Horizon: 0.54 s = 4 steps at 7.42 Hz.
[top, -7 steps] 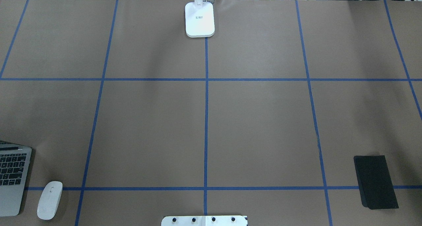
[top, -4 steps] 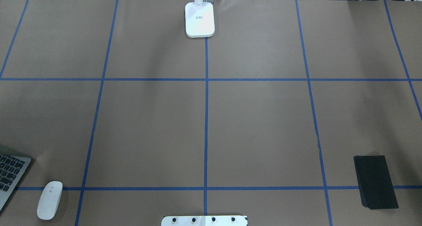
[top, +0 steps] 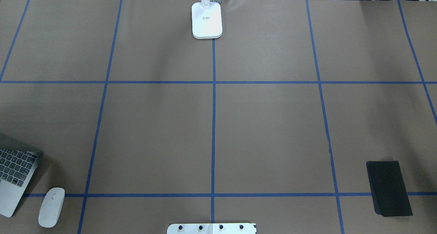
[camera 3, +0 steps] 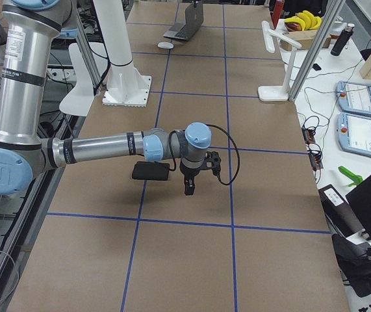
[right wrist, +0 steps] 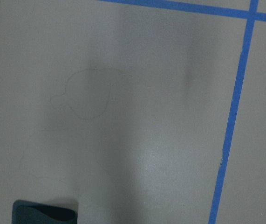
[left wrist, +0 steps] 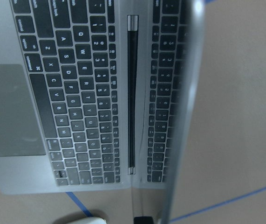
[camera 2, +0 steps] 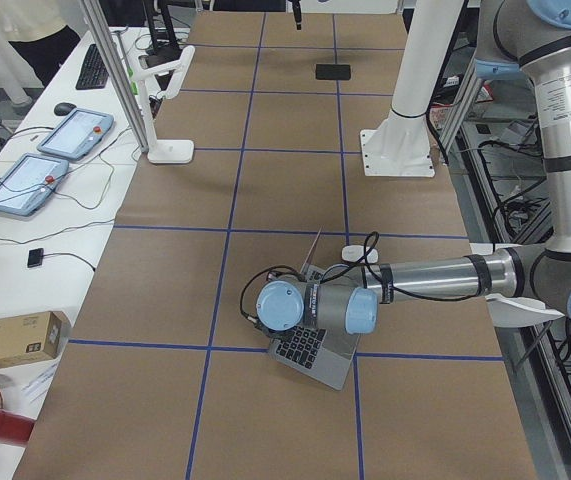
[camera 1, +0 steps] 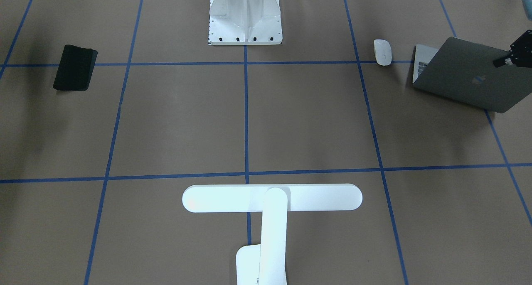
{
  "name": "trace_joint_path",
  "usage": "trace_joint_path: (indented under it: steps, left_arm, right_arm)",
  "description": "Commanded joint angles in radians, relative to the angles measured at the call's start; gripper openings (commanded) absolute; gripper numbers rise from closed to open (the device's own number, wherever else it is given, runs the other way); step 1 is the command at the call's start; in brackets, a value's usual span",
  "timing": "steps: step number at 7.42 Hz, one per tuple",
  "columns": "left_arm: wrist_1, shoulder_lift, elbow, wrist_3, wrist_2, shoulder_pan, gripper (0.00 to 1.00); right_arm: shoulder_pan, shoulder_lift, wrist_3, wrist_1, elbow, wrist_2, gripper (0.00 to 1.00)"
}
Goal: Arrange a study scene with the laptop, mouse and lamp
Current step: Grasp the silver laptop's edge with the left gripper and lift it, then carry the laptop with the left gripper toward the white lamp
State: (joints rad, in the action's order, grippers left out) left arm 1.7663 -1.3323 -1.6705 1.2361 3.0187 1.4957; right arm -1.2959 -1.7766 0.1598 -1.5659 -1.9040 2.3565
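Left end effector [camera 1: 503,60] pinches the top edge of the half-raised lid of the laptop [camera 1: 461,71], which sits askew at the robot-side left corner of the desk [top: 273,125]. The mouse [camera 1: 382,52] lies just beside it, apart. Right end effector [camera 3: 190,187] hangs low beside the black mat [top: 389,188] towards the desk's right end; its fingers are spread wide. The lamp [camera 1: 272,197] stands at the middle of the far edge.

Your overhead view looks down across the table [top: 273,125]; the front-facing one looks back from opposite, so the laptop [top: 17,169] sits lower left, then upper right (mirrored). Your left wrist camera is close above its keys.
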Motion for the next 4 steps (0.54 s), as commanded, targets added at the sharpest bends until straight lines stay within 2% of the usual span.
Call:
trace_joint_path:
  steps: [1, 4]
  left_arm:
    - [-0.001, -0.069, -0.018, 0.116, 0.037, 0.003, 0.00]
    - [-0.001, -0.236, -0.018, 0.326, 0.034, 0.000, 0.00]
  right_arm:
    - [0.001, 0.000, 0.000, -0.002, 0.000, 0.001, 1.00]
    - [0.000, 0.000, -0.003, -0.005, 0.002, 0.001, 1.00]
